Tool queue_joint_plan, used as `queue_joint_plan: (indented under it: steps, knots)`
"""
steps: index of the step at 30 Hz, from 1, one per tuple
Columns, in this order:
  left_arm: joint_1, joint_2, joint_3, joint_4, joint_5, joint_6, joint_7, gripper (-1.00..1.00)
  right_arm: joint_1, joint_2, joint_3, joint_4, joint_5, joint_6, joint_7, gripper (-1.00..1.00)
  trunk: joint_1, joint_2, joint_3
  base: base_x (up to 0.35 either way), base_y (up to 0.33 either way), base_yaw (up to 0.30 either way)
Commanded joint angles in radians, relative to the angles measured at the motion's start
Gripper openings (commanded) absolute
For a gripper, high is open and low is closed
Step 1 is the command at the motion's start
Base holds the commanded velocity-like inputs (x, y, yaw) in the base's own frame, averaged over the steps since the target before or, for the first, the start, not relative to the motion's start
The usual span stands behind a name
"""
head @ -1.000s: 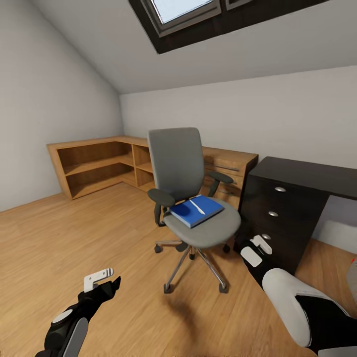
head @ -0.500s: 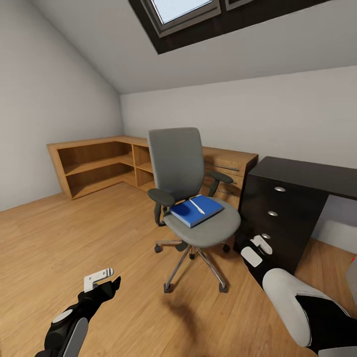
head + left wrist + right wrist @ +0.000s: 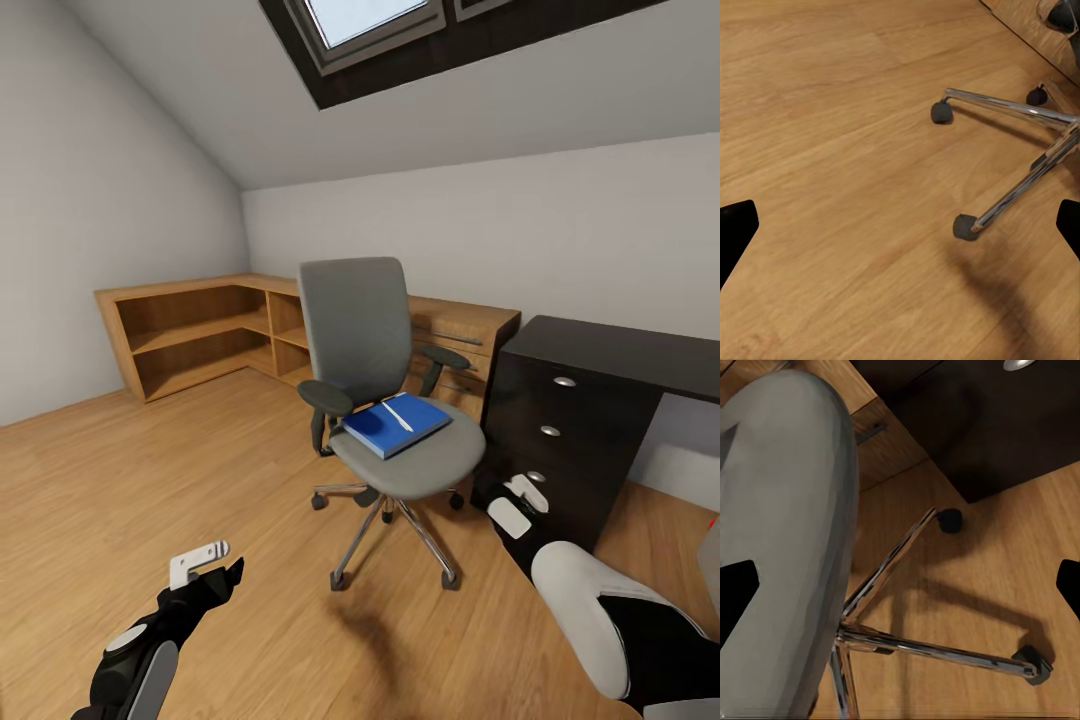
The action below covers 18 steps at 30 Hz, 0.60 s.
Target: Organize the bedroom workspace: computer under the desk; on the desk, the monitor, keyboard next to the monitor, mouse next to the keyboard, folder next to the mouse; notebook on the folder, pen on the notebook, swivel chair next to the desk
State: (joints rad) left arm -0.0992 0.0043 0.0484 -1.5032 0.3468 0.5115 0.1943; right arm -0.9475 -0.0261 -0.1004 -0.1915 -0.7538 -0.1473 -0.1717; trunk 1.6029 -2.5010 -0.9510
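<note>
Two grippers, left (image 3: 205,562) and right (image 3: 520,503), are held open and empty. The blue folder (image 3: 396,424) is laid on the swivel chair (image 3: 385,372), its long axis angled toward the desk (image 3: 590,400).

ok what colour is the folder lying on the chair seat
Bright blue; the folder shows best in the head view, on the swivel chair.

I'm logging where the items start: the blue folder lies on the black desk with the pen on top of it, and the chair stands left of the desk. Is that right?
Not quite. The head view shows the blue folder lying on the seat of the swivel chair, not on the black desk. The pen does lie on top of it, and the chair stands left of the desk.
</note>
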Motion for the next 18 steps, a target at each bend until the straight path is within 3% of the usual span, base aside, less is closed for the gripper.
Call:
queue_joint_plan:
  steps: [1, 6, 11, 12, 18]
  knots:
    - [0.000, 0.000, 0.000, 0.000, 0.011, 0.004, 0.008, 1.00, -0.001, -0.001, -0.004, 0.000, -0.005, 0.006, 0.016, 1.00, 0.000, 0.000, -0.001, 0.000, 0.000, 0.000]
    - [0.000, 0.001, 0.000, 0.007, 0.011, 0.004, 0.008, 1.00, 0.000, -0.019, -0.004, 0.003, -0.026, 0.054, 0.083, 1.00, 0.000, 0.000, -0.001, 0.000, 0.000, 0.000]
    - [0.000, 0.000, -0.001, 0.010, 0.011, 0.004, 0.008, 1.00, 0.000, -0.065, -0.004, 0.006, -0.111, 0.197, 0.207, 1.00, 0.000, 0.000, -0.001, 0.000, 0.000, 0.000]
    - [0.000, 0.000, -0.001, 0.012, 0.011, 0.004, 0.008, 1.00, 0.000, -0.080, -0.004, 0.006, -0.143, 0.255, 0.256, 1.00, 0.000, 0.000, -0.001, 0.000, 0.000, 0.000]
    - [0.000, 0.000, -0.002, 0.017, 0.011, 0.004, 0.008, 1.00, 0.002, -0.130, -0.004, 0.008, -0.224, 0.405, 0.393, 1.00, 0.000, 0.000, -0.001, 0.000, 0.000, 0.000]
